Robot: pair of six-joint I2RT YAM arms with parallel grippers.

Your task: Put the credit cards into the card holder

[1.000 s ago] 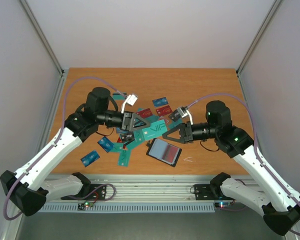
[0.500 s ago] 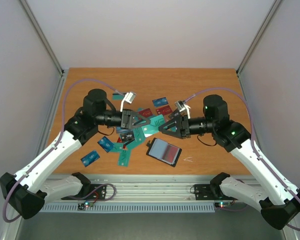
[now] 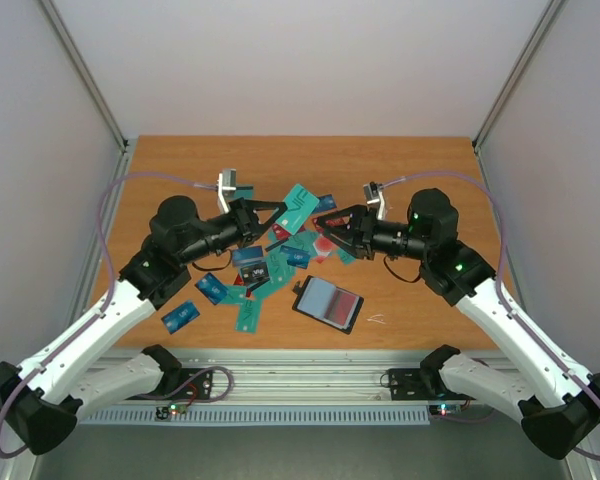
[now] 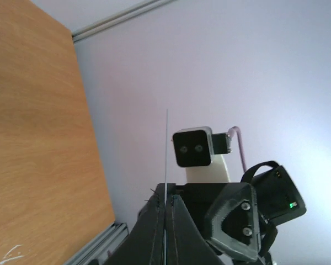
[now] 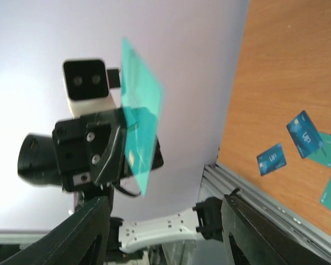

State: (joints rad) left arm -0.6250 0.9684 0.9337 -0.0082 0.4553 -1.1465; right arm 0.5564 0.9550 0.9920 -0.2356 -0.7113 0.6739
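Since a second ago, the left gripper (image 3: 268,213) had clamped the teal credit card (image 3: 300,205) and lifted it, and the right gripper (image 3: 325,230) had let go, jaws apart. The card's long axis slanted away from the bases and to the right. The card holder (image 3: 326,303) lay open below both grippers, toward the bases, nearer the right one.

The left gripper (image 4: 165,207) pinched a thin card (image 4: 166,154). A wrist camera (image 4: 192,148) sat just right of the card.

Card holder (image 3: 303,297) on the table (image 3: 420,180), just right of the scattered credit cards (image 3: 248,316)
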